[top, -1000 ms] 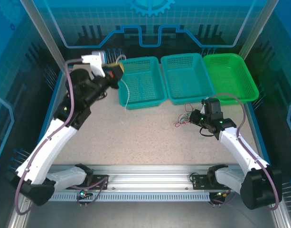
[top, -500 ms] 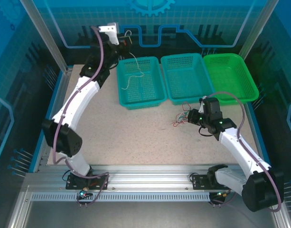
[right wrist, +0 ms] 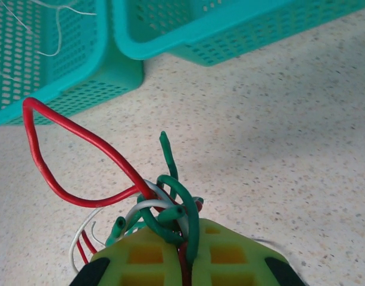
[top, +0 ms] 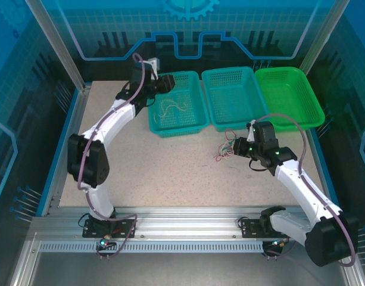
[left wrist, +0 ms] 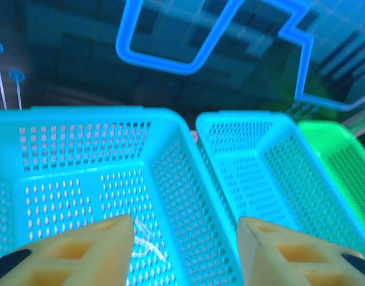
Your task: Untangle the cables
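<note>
your right gripper (right wrist: 185, 257) is clenched on the knot (right wrist: 165, 210) of red, green and white cables, up above the tabletop (top: 170, 170) in front of the middle basket (top: 239, 124). your left gripper (left wrist: 185, 238) hangs released over the left basket (top: 177, 131), where one white wire (top: 170, 109) lies loose. for the next strand, bring the left across and take the red loop (right wrist: 29, 128), which stands clear. pull slowly, away from the right, and hold the right firm so the bundle doesn't drag.
</note>
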### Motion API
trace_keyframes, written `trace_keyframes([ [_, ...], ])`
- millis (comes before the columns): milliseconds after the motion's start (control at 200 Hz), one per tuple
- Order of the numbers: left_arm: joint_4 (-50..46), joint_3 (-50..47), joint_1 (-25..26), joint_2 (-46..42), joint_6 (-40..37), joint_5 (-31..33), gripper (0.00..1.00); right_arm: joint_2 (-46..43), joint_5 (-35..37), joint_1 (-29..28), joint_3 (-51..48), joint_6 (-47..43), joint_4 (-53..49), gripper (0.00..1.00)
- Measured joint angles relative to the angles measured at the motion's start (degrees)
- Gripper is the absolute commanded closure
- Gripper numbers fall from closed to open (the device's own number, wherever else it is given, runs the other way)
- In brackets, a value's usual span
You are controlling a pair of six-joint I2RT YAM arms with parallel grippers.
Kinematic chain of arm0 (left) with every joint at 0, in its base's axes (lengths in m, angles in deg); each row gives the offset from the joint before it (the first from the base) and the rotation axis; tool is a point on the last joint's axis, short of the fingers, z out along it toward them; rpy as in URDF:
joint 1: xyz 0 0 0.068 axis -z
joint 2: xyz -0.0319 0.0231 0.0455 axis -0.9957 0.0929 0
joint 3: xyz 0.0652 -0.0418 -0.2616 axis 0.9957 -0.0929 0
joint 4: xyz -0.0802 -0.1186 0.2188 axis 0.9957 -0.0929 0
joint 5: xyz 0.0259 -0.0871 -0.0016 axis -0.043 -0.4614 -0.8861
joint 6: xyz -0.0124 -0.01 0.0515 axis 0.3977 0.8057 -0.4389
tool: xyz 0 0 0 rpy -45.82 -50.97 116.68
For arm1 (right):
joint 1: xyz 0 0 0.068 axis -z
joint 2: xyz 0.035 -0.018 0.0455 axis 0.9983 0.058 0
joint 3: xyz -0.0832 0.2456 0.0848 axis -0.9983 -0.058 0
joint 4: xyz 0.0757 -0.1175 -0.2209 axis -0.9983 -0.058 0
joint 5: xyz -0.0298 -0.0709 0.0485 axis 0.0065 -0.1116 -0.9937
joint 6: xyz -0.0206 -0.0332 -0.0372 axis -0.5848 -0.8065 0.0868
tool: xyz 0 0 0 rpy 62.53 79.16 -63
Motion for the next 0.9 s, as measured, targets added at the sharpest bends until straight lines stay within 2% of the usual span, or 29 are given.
trace_keyframes([
  [110, 1.53, -9.01, 0.7, -10.05, -0.61, -2.91, 0.48, 0.68, -1.11, -2.43, 2.47, -1.68, -0.09, 0.98],
  [185, 3.96, -15.37, 3.02, -18.62, -2.78, -4.9, 0.46, 2.25, -1.7, -3.78, 4.52, -2.62, -0.31, 0.99],
  [290, 6.88, -24.15, 10.75, -30.03, -7.45, -7.08, 0.46, 4.42, -2.56, -5.25, 7.06, -3.89, -0.31, 0.99],
  [390, 8.17, -31.17, 17.92, -36.0, -9.49, -9.22, 0.46, 6.27, -2.82, -6.88, 9.25, -4.98, -0.57, 0.99],
  [535, 10.62, -42.03, 22.6, -38.21, -9.4, -9.81, 0.46, 8.48, -3.19, -8.85, 11.58, -5.84, -1.09, 0.99],
  [690, 10.82, -50.16, 23.74, -37.0, -9.33, -10.54, 0.43, 9.27, -4.55, -9.86, 12.37, -5.84, -1.36, 0.99],
  [745, 11.04, -51.89, 23.74, -36.15, -10.05, -10.47, 0.37, 9.27, -5.07, -10.12, 12.39, -5.84, -1.49, 0.99],
  [820, 12.11, -53.57, 23.74, -34.29, -12.2, -10.91, 0.22, 9.27, -6.03, -10.51, 12.5, -5.86, -1.66, 0.99],
  [900, 13.9, -54.31, 23.74, -31.12, -13.44, -12.81, 0.12, 9.29, -7.06, -10.95, 12.9, -5.86, -1.79, 0.99],
])
